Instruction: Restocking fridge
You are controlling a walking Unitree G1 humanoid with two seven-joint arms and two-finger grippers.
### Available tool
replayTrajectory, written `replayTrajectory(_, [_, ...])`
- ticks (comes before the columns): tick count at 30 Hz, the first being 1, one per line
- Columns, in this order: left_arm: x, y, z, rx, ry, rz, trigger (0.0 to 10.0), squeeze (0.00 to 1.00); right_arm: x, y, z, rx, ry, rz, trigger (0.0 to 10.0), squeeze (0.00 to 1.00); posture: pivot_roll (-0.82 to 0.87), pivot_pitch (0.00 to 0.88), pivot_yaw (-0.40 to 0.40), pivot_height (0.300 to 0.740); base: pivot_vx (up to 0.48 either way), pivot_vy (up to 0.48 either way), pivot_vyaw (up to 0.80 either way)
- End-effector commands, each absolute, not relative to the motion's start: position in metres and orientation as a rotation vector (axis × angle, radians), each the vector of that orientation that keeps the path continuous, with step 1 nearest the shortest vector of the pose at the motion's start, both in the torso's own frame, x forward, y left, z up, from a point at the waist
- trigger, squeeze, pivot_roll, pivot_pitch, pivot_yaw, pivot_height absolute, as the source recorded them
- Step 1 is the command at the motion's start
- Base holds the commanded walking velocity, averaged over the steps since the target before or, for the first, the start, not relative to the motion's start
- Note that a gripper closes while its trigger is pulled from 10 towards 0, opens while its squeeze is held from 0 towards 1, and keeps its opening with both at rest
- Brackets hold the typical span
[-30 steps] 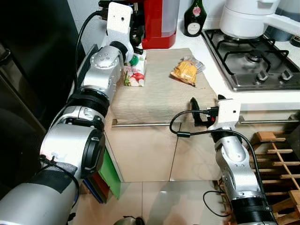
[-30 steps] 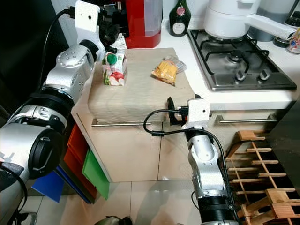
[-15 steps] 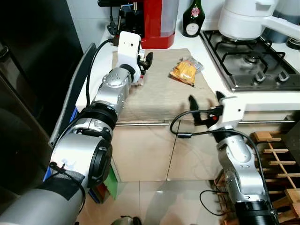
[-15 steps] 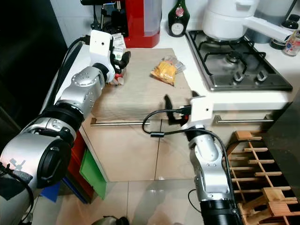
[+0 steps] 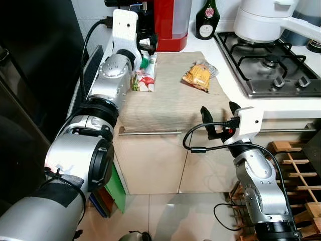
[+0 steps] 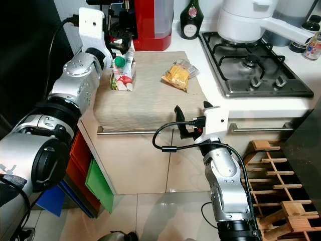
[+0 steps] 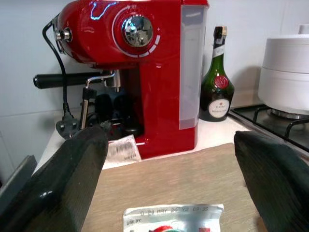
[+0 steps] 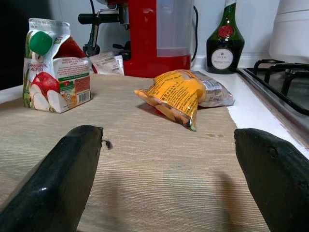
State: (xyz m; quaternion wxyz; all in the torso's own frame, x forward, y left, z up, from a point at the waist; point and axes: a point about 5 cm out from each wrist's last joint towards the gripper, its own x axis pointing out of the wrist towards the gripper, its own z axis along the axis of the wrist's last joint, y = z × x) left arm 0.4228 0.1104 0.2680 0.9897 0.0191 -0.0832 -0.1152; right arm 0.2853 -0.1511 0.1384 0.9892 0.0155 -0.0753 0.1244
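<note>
A juice carton (image 5: pixel 146 76) with a green cap stands upright at the back left of the beige worktop (image 5: pixel 170 105). My left gripper (image 5: pixel 146 46) hovers open just above and behind the carton, whose top edge (image 7: pixel 173 212) lies below the spread fingers. A yellow snack bag (image 5: pixel 198 76) lies to the carton's right. My right gripper (image 5: pixel 219 111) stands open at the worktop's front edge, pointing towards the snack bag (image 8: pixel 179 94) and the carton (image 8: pixel 54 67), well short of both.
A red coffee machine (image 5: pixel 170 22), a dark bottle (image 5: pixel 208 20), a gas hob (image 5: pixel 268 65) and a white appliance (image 5: pixel 261 20) line the back and right. The black fridge (image 5: pixel 35 75) stands at the left. A wooden rack (image 5: pixel 296 170) is low on the right.
Half a second ago my left gripper was already at the carton; it still hovers there at about the same height. The carton stands where it was. My right gripper stays at the front edge.
</note>
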Motion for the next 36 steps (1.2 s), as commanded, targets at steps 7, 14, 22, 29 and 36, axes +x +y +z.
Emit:
replayTrajectory(7, [0.424, 0.099, 0.262, -0.007, -0.087, -0.246, 10.0, 1.00, 0.286, -0.147, 0.142, 0.032, -0.154, 0.258, 10.0, 0.00, -0.22, 0.000, 0.066, 0.740, 0.000, 0.000, 0.00])
replayTrajectory(14, [0.422, 0.089, 0.251, 0.014, -0.034, -0.277, 10.0, 1.00, 0.286, -0.146, 0.141, 0.030, -0.151, 0.259, 10.0, 0.00, -0.22, 0.000, 0.069, 0.740, 0.000, 0.000, 0.00])
replayTrajectory(22, [0.423, 0.095, 0.243, 0.046, -0.002, -0.223, 10.0, 1.00, 0.284, -0.147, 0.138, 0.028, -0.141, 0.253, 10.0, 0.00, -0.22, 0.000, 0.068, 0.740, 0.000, 0.000, 0.00])
replayTrajectory(29, [0.422, 0.097, 0.231, 0.026, 0.061, -0.200, 10.0, 0.00, 0.284, -0.145, 0.137, 0.030, -0.132, 0.257, 10.0, 0.00, -0.22, 0.000, 0.066, 0.740, 0.000, 0.000, 0.00])
replayTrajectory(36, [0.421, 0.097, 0.223, -0.001, 0.094, -0.200, 10.0, 0.00, 0.283, -0.144, 0.136, 0.032, -0.127, 0.258, 10.0, 0.00, -0.22, 0.000, 0.068, 0.740, 0.000, 0.000, 0.00])
